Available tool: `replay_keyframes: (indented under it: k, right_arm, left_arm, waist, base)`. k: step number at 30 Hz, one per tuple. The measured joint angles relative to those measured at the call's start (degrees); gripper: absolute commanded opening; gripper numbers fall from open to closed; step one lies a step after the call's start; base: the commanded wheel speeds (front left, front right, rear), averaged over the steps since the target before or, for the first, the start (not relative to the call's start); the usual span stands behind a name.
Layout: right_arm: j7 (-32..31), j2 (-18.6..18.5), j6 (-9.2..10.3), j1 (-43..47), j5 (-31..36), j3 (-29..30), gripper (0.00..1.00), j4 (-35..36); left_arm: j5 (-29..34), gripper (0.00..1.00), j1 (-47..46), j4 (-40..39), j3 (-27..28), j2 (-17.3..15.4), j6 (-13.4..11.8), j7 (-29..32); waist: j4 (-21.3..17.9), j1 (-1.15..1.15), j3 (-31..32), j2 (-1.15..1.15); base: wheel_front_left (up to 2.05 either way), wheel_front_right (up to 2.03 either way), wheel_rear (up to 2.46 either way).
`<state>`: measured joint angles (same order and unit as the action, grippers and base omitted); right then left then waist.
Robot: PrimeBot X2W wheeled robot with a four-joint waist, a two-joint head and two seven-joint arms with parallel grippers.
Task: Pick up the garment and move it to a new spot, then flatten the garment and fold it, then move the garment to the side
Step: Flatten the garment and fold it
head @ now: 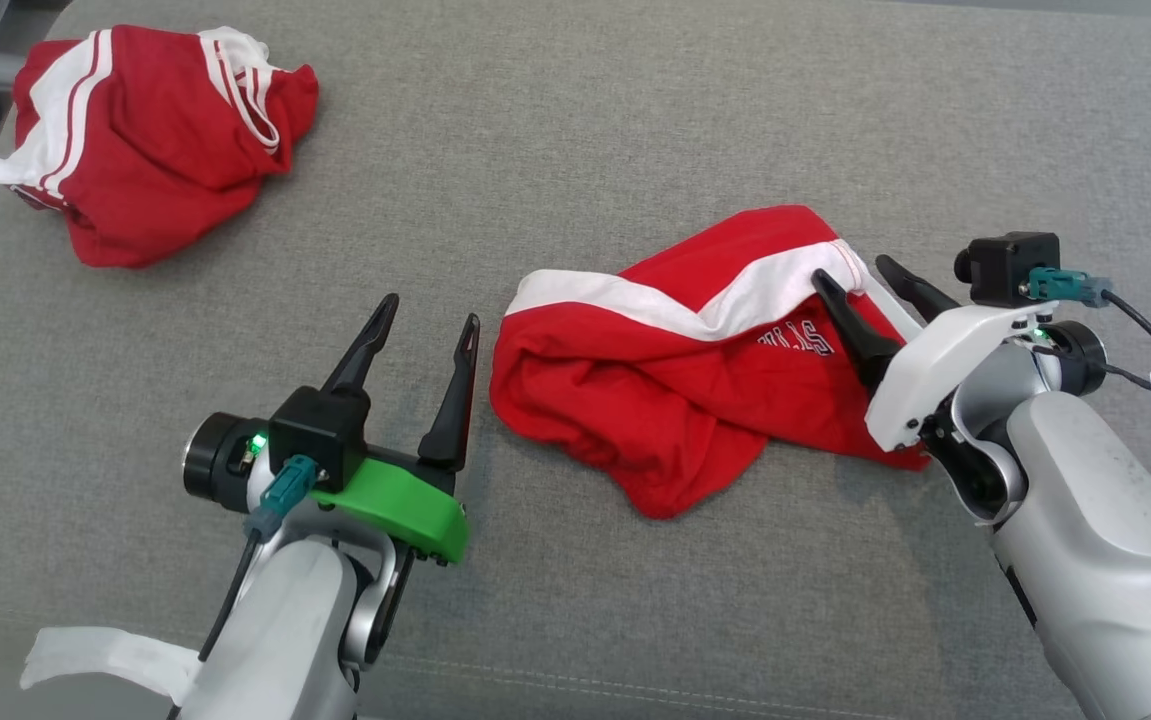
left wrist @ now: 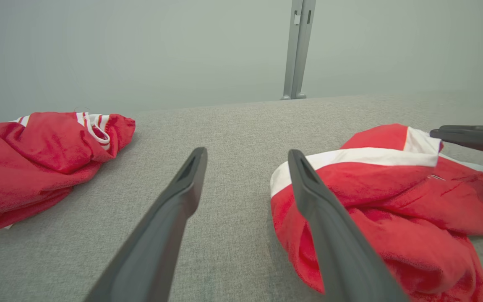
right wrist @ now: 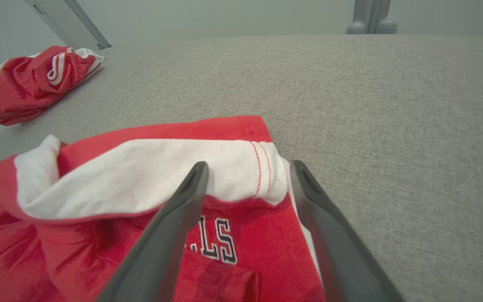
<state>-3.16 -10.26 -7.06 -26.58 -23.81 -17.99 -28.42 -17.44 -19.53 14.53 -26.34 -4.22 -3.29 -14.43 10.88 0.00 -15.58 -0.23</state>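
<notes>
crumpled red garment; wide-spread right hand over its white band

- Central garment: red, crossed by a broad white band; white lettering outlined in black;
- Second garment: red with white stripes;
- Surface: heathered grey;
- Left gripper: black, on a green mount; right gripper: black, on a white mount.
</notes>
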Motion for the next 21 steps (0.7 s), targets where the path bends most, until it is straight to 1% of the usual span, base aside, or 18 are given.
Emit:
replay_keyframes:
  k: [4, 6, 10, 14, 21]
  right_arm:
    - [-1.98, -2.0, 0.0, -1.22, -1.11, -2.26, 1.0, -1.1]
    - [-2.02, -2.81, 0.01, -1.53, -1.87, -2.9, 1.0, -1.44]
    - [-2.89, -3.13, 0.0, -2.52, -4.17, -4.42, 1.0, -1.96]
    - [-3.99, -4.2, 0.0, -2.54, -6.37, -6.41, 1.0, -2.53]
    - [-5.05, -4.19, 0.0, -2.71, -10.56, -9.03, 1.0, -2.98]
  left_arm:
    - [0.14, 1.0, 0.89, -0.89, 0.07, 0.03, 0.0, 0.0]
    - [0.15, 1.0, 1.52, -1.63, 0.38, 0.03, -0.01, 0.01]
    - [0.48, 1.0, 2.68, -2.46, 0.76, 0.01, -0.01, 0.0]
    - [0.58, 1.0, 3.6, -2.98, 0.97, 0.02, -0.01, 0.0]
    - [1.11, 1.0, 4.62, -4.01, 1.75, 0.0, 0.0, 0.01]
  waist:
    - [1.39, 0.0, -0.35, 0.0]
    - [1.92, 0.0, -0.51, 0.0]
    - [2.28, 0.0, -0.72, 0.0]
    - [2.24, 0.0, -0.72, 0.0]
    - [1.73, 0.0, -0.76, 0.0]
  base:
    - [0.0, 0.0, 0.0]
    - [0.0, 0.0, 0.0]
    - [0.0, 0.0, 0.0]
    - [0.0, 0.0, 0.0]
    - [0.0, 0.0, 0.0]
